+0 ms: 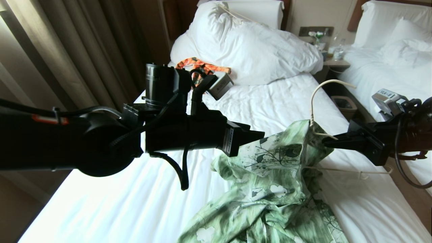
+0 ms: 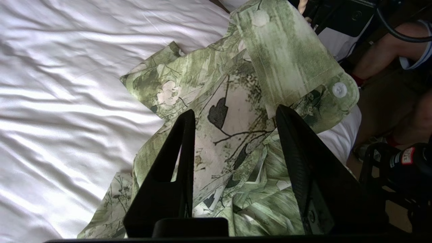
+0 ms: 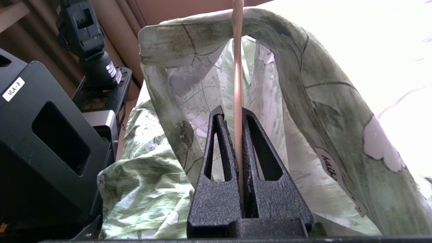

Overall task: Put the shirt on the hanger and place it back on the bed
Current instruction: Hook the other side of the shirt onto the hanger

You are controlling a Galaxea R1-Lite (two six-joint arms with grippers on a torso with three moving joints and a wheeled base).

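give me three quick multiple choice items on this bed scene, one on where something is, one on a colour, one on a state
1. Where does the orange patterned garment lie?
A. by the pillows at the head of the bed
B. on the floor
C. on the hanger

2. What colour is the hanger?
A. black
B. cream
C. red

3. What is the right end effector doing?
A. hanging open over the bed
B. shut on the hanger
C. shut on a pillow

Answers:
1. A, it lies against the big white pillows, beyond the shirt.
2. B, its thin hook rises pale cream above the shirt's collar.
3. B, the right wrist view shows both fingers pressed on the slim hanger rod, while the left end effector is open over the shirt.
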